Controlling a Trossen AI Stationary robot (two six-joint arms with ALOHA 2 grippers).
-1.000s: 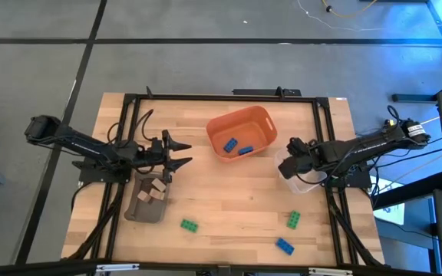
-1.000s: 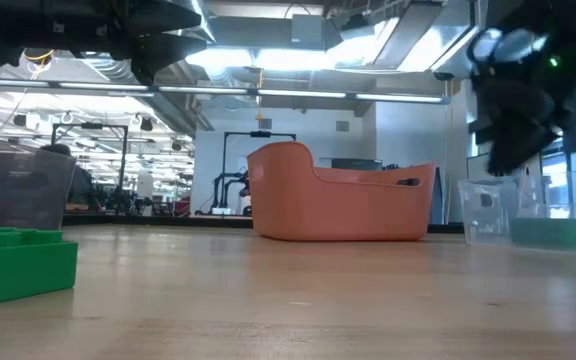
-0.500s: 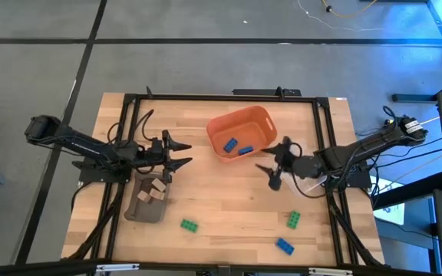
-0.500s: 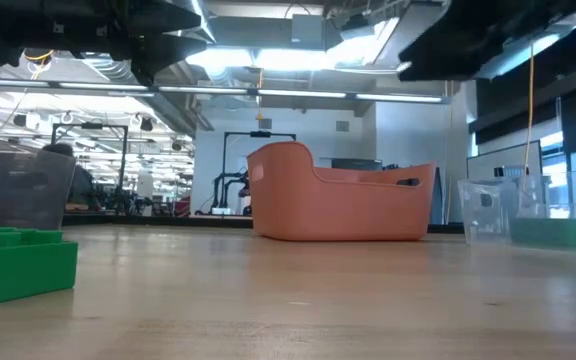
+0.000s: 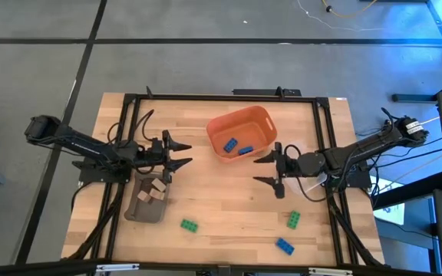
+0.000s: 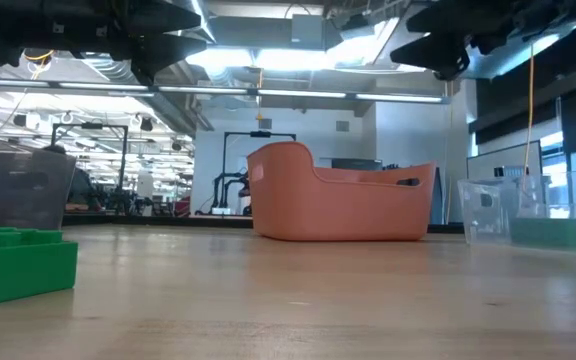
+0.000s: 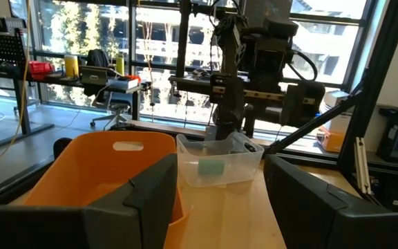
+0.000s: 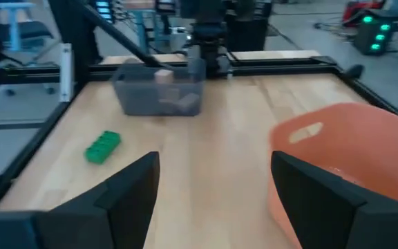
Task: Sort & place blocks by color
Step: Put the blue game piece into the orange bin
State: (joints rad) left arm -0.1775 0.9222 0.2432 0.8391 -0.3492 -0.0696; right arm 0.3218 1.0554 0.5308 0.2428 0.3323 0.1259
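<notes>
Green blocks (image 5: 189, 225) lie on the desk (image 5: 229, 199), well apart from the right gripper (image 5: 268, 169) (jaws spread, apparently empty); the left gripper (image 5: 183, 152) also gapes.

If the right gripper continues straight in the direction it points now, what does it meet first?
Probably the left gripper, straight across the table. The right gripper has open jaws and hangs above the wood; the grey tray sits lower.

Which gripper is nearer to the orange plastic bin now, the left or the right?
Right. The right gripper is open just beside the orange plastic bin, at its near right corner. The left gripper, also open, is farther off on the bin's other side.
</notes>
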